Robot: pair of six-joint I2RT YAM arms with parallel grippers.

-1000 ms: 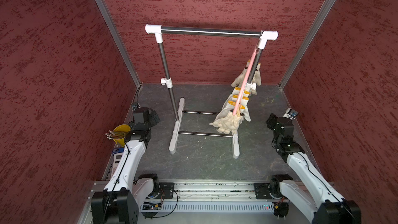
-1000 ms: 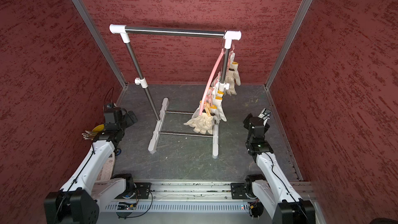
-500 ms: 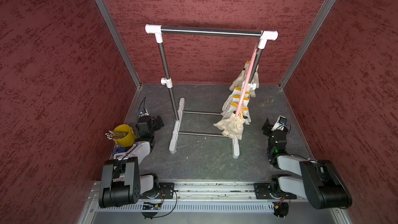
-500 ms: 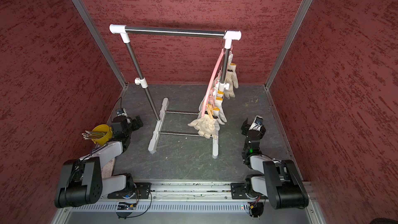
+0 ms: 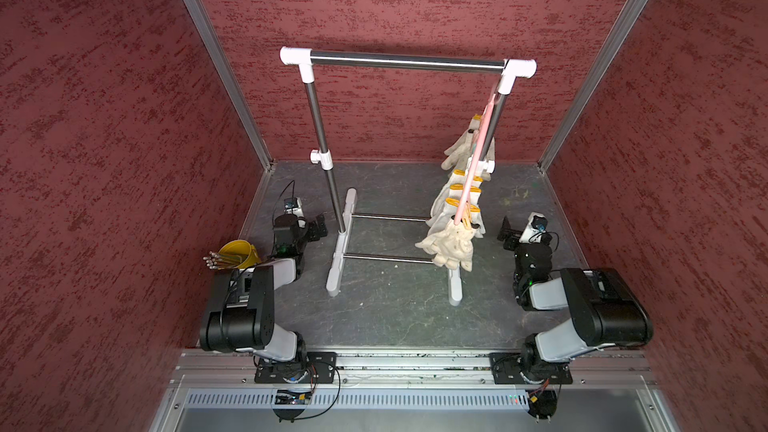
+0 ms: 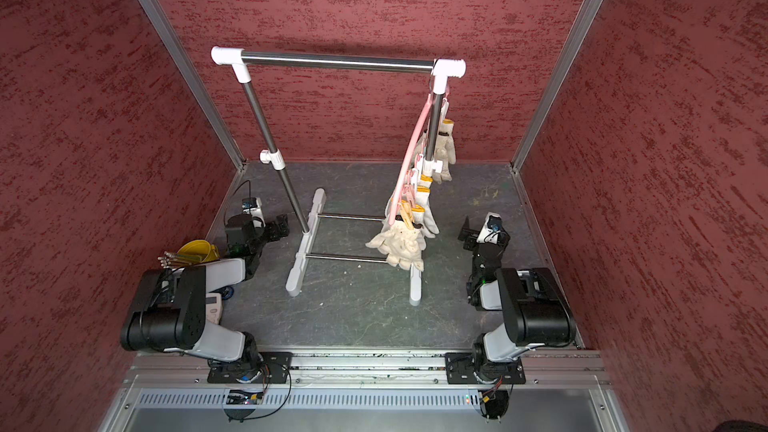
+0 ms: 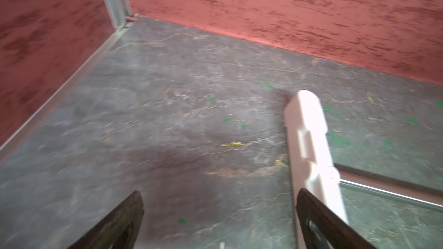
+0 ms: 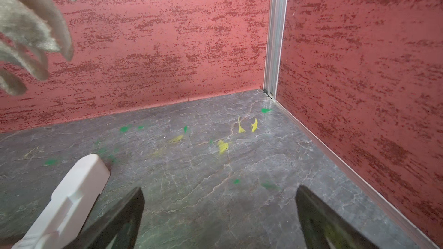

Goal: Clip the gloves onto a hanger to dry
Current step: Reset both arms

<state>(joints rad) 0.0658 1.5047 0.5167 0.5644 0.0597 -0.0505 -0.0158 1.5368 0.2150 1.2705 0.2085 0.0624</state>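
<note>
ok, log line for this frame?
gloves: clipped on pink hanger | pink hanger: hung on steel rack | left tool: open, empty | right tool: open, empty

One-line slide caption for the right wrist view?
Open right gripper over the grey marbled floor, near the garment rack's white plastic foot, with off-white knitted gloves hanging nearby.

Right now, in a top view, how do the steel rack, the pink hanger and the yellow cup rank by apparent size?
1. steel rack, clearly largest.
2. pink hanger, seen almost end-on, so foreshortened.
3. yellow cup.
</note>
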